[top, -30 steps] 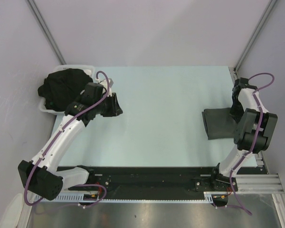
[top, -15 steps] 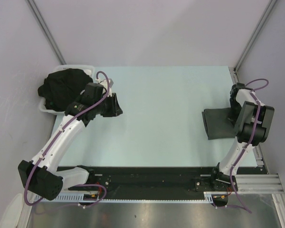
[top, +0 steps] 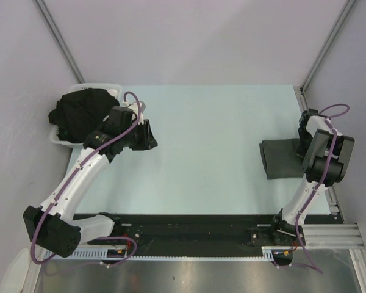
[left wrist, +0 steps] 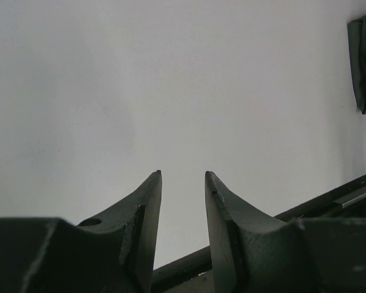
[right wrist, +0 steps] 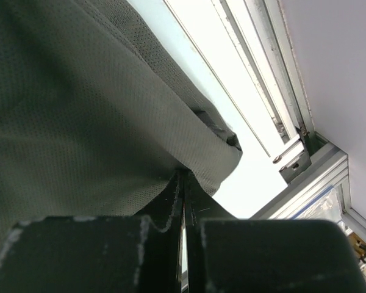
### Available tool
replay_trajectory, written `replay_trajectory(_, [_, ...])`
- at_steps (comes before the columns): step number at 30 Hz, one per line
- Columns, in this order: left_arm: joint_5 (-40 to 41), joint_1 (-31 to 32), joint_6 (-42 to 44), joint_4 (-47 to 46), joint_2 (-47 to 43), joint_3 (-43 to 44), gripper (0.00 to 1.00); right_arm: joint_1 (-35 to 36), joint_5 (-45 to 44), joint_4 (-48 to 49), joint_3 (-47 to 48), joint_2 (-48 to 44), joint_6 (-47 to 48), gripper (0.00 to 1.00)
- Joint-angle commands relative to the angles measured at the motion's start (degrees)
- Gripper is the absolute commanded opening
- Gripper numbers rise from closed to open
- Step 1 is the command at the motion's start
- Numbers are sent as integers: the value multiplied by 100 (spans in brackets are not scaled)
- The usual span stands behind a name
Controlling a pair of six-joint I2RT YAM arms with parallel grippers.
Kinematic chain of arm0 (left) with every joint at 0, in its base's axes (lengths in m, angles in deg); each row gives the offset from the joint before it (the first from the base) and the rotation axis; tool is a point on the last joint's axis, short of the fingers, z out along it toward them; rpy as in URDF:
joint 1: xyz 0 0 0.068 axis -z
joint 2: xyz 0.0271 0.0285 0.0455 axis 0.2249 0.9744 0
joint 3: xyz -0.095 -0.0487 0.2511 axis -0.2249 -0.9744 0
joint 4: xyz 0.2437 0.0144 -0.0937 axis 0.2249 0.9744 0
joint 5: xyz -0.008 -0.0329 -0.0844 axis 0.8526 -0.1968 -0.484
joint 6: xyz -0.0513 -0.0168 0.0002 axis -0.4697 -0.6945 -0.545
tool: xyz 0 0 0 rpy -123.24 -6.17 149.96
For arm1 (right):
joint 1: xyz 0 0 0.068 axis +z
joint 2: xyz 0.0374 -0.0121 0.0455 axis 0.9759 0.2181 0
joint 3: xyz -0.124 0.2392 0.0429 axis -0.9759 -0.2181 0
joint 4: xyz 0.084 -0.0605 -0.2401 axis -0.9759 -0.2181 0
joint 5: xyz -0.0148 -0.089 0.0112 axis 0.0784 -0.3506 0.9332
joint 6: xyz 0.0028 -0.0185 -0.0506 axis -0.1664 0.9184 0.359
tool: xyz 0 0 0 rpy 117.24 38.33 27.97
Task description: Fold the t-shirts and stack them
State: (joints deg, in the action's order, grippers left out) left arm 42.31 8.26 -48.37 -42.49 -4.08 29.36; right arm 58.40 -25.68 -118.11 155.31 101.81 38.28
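1. Here, the left gripper (left wrist: 183,174) hovers over the pale blue table (top: 219,122) on its left side. Its jaws stand apart with nothing between them.
2. Just behind and left of it, a pile of black t-shirts (top: 79,113) is heaped in a white tray (top: 58,139) at the table's far left corner, and spills over the tray's rim.
3. On the right side of the table lies a folded charcoal t-shirt (top: 280,159), flat and well apart from the pile.
4. The right gripper (right wrist: 183,173) is down at that shirt's right-hand edge, with its jaws pressed together. The tips touch the fold of the cloth, but I cannot tell whether any cloth is nipped between them.
5. Beside this edge runs the aluminium frame rail (right wrist: 262,73) that borders the table.
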Motion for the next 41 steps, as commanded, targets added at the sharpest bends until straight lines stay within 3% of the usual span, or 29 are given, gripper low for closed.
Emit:
replay_trajectory(1, [47,28,43,-109,-60,29,40,-68,-97,69,-17,152,-60,0])
replay_trajectory(8, [73,19,34,-118,-68,29,40,37,78,79,45,21,10,0])
replay_trajectory(14, [47,28,34,-118,-77,-6,40,555,296,-448,1080,-629,150,1])
replay_trajectory(16, [29,28,17,-144,-95,-58,40,810,604,-807,1835,-700,151,15])
replay_trajectory(18, [12,19,-1,-162,-95,-85,40,1108,763,-949,2493,-788,186,21])
replay_trajectory(22, [-15,19,-19,-188,-156,-199,41,1626,1981,-1012,3163,-955,222,43])
replay_trajectory(23, [-32,28,-19,-188,-165,-217,41,1732,2108,-977,3243,-990,169,77])
replay_trajectory(24, [-24,19,-27,-197,-200,-234,42,1847,2257,-950,3305,-1043,99,99])
replay_trajectory(26, [-15,28,-36,-197,-209,-296,46,2216,2706,-871,3420,-1078,-42,100])
replay_trajectory(32, [12,28,-176,-250,-200,-375,50,3313,2513,-336,3184,-1298,-8,100])
replay_trajectory(41, [520,28,-107,-171,-244,-24,54,3720,2863,-89,3402,-1219,-24,100])
